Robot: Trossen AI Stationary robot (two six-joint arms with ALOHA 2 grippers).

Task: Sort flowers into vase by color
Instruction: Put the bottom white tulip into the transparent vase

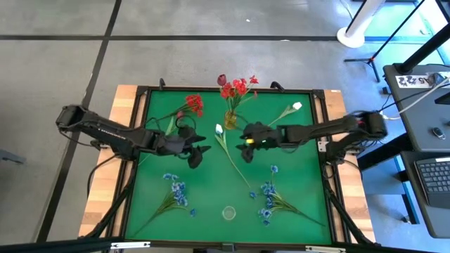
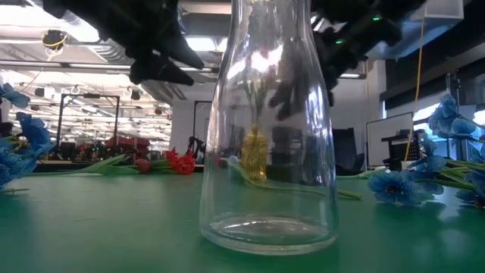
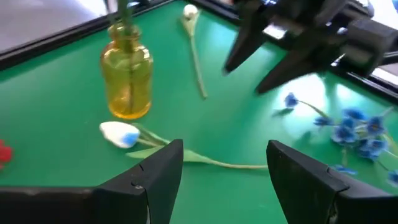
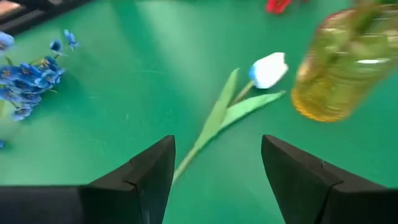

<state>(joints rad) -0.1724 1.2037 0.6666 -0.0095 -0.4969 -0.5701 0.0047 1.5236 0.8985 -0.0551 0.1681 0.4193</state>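
I judge it barely begun: red flowers [image 1: 238, 88] fill the yellow vase [image 1: 230, 119], the clear vase [image 1: 228, 212] stands empty, and my left gripper [image 1: 199, 152] and right gripper [image 1: 245, 143] hover spread and empty-handed over the white tulip [image 1: 219, 129]

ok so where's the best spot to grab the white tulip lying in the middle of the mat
Probably mid-stem, from straight above. The white tulip lies flat with its bud near the yellow vase, so the bare stem trailing away offers clearer room. The right gripper hovers open over it; set the fingers across the stem.
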